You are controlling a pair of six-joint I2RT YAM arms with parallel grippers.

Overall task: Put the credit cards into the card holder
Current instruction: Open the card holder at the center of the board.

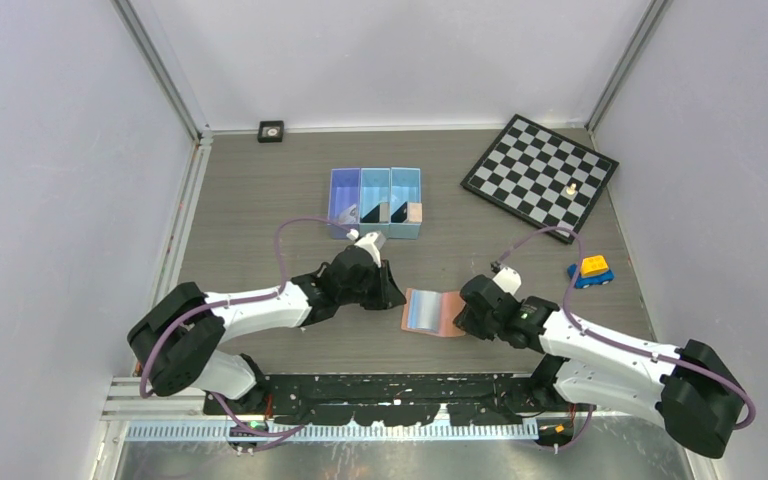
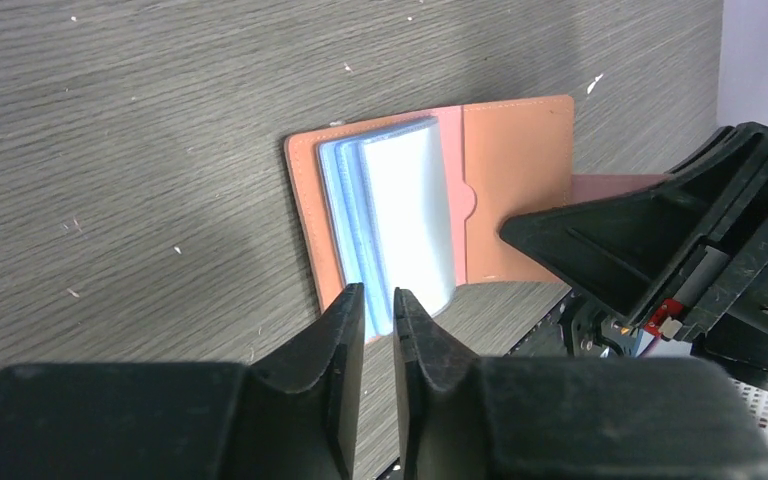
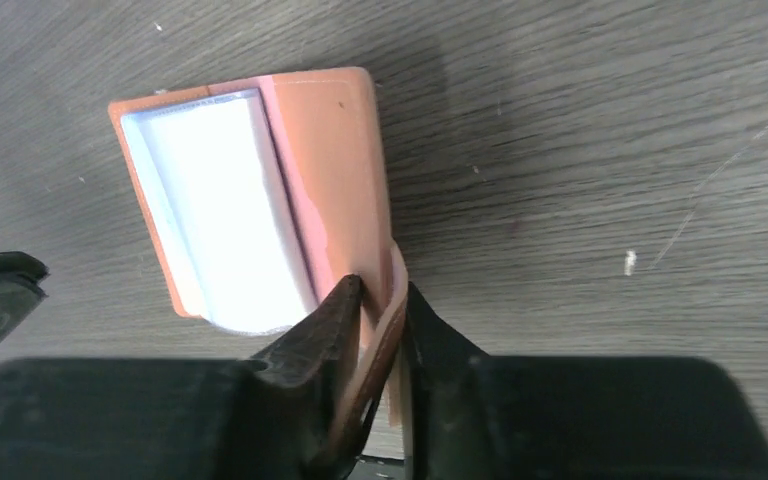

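Observation:
The card holder [image 1: 430, 311] lies open on the table, salmon-tan with light blue sleeves; it also shows in the left wrist view [image 2: 515, 160] and the right wrist view [image 3: 330, 150]. My right gripper [image 1: 466, 318] is shut on its right flap, seen pinched between the jaws in the right wrist view [image 3: 382, 295]. My left gripper [image 1: 388, 292] hovers just left of the holder with its jaws almost together and nothing between them [image 2: 378, 300]. Black credit cards [image 1: 373, 212] stand leaning inside the blue bin [image 1: 376, 176], far behind both grippers.
The bin's right compartment holds a small tan block [image 1: 414, 212]. A chessboard [image 1: 540, 175] with one pale piece [image 1: 570, 187] lies at the back right. A blue and yellow toy car [image 1: 591, 270] sits behind the right arm. A small black square [image 1: 271, 131] sits by the back wall.

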